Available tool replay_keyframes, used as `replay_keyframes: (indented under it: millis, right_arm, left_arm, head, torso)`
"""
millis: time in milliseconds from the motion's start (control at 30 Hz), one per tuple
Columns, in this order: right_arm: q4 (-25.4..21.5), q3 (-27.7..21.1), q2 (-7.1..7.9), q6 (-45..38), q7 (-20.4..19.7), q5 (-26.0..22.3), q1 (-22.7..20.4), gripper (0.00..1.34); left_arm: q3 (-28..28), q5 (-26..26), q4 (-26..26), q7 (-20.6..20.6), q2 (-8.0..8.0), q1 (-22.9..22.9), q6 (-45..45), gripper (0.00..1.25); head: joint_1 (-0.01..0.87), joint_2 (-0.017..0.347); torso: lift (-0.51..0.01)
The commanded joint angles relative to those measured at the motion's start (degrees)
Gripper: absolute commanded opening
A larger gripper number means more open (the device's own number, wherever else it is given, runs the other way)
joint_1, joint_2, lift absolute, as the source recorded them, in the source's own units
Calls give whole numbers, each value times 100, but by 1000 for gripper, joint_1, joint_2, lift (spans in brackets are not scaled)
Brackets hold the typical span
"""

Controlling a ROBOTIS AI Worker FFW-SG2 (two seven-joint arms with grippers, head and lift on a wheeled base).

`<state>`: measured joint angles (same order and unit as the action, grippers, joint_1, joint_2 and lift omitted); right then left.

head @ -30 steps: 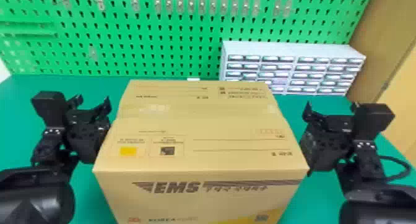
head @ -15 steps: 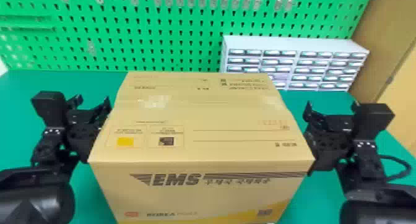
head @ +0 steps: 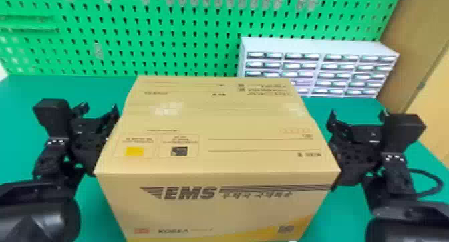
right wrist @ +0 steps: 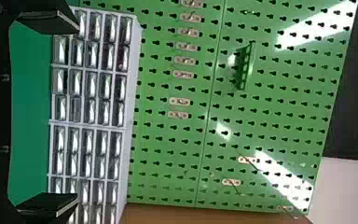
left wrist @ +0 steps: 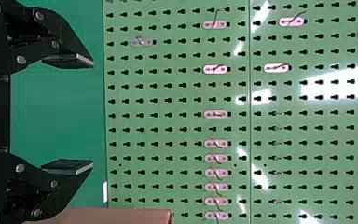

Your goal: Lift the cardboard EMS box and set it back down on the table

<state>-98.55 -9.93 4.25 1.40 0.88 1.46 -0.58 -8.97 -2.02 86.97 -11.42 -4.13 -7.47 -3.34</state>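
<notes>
Box between left gripper and right gripper; apparently against both.

Table: bright, evenly lit around the left claw
Pegboard: hard white glare ahead of the left claw; slanting white streaks ahead of the right claw too
Tape: pale shiny patches on the box, between the two claws
Drawer unit: white glints across its fronts, beyond the right claw
Left claw: pale light along its pad edges
</notes>
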Motion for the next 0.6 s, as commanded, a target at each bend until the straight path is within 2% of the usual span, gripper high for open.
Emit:
replay_keyframes:
  millis: [0,567]
  right_arm:
    - [20,-9,-3,1,0,38,5,1298]
    - [55,-18,-3,9,0,65,-4,1298]
  left_arm:
    - [1,0,-5,0,0,0,0,762]
    - [-8,0,-14,0,0,0,0,762]
  head:
    - [678,-14]
    - [678,-14]
  torso:
    - [-88]
    - [-89]
